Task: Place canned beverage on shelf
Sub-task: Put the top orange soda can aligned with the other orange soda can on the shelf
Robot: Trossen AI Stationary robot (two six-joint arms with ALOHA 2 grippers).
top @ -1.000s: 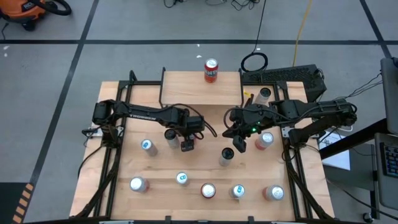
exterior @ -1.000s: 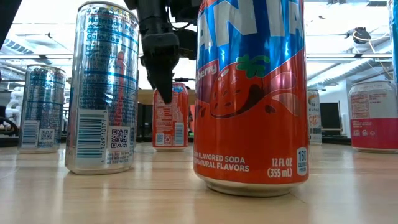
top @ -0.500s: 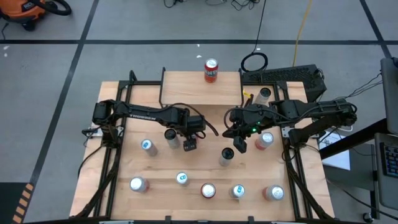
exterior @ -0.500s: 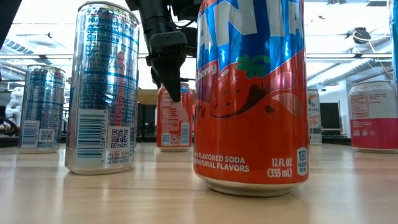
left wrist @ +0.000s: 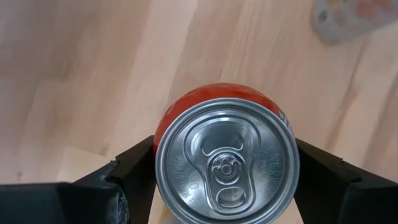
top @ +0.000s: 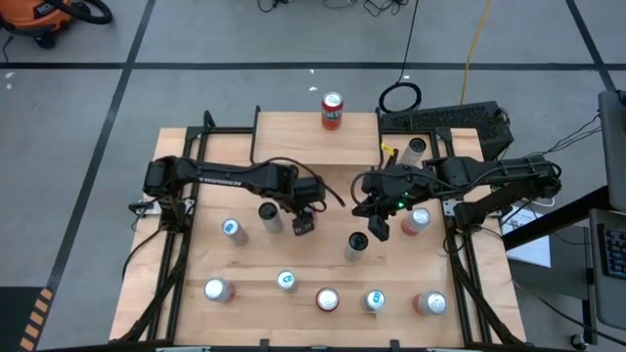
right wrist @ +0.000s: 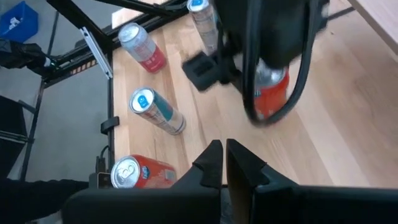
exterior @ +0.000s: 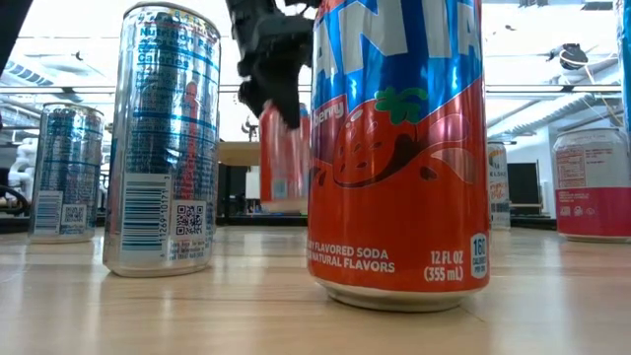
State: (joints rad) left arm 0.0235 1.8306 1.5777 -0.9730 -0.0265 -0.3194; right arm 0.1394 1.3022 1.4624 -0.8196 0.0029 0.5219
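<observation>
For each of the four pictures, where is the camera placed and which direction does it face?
High view: above, looking straight down; both arms, shelf.
Low view: at tabletop height, looking level; an arm from above, strawberry soda can nearest.
Left wrist view: looks down on the red can between the left gripper fingers.
Right wrist view: shut right gripper, left arm beyond.
Shared: the red can appears in all four.

Red can [left wrist: 227, 165] (silver lid), dark left pincer [left wrist: 227, 180], pale wooden shelf [top: 315, 137].
</observation>
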